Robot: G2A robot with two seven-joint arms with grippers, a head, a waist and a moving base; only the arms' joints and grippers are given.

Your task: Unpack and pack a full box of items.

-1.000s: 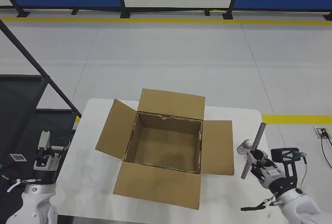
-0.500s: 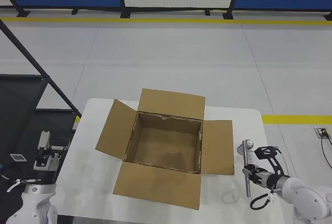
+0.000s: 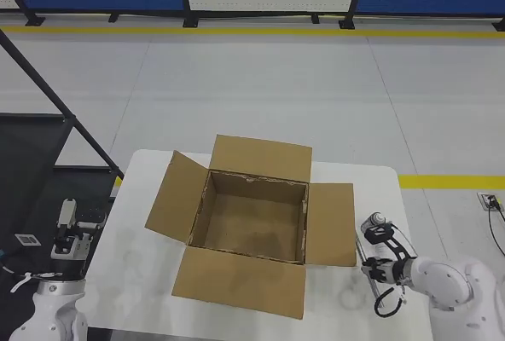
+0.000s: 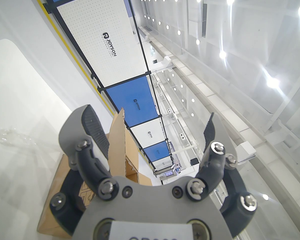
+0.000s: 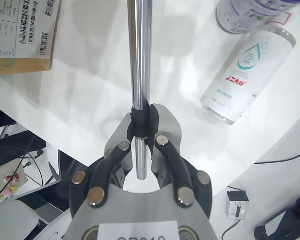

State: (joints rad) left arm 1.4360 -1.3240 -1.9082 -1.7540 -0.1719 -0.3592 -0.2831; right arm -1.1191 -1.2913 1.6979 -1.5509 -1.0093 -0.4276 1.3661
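An open cardboard box (image 3: 248, 223), with nothing in it, stands mid-table with its flaps spread. My right gripper (image 5: 142, 122) is shut on a shiny metal rod (image 5: 139, 51), low over the white table (image 3: 124, 273) just right of the box's right flap (image 5: 22, 23); the top view shows the right gripper (image 3: 377, 271) there. A white can (image 5: 260, 3) stands beside it, and a clear bottle (image 5: 247, 76) lies on its side. In the top view the can (image 3: 374, 223) is by the table's right edge. My left gripper (image 4: 150, 123) is open and holds nothing, off the table's left side, fingers pointing up.
A scrap of clear plastic wrap (image 4: 5, 136) lies on the table near the box. The table's right edge and rounded corner are close to my right gripper. A black frame (image 3: 31, 77) stands at the far left. Cables and small devices (image 5: 236, 208) lie on the floor below.
My right arm has swung the rod from a raised tilt down to low over the table and drawn in closer to the box's right flap. The left arm has kept still.
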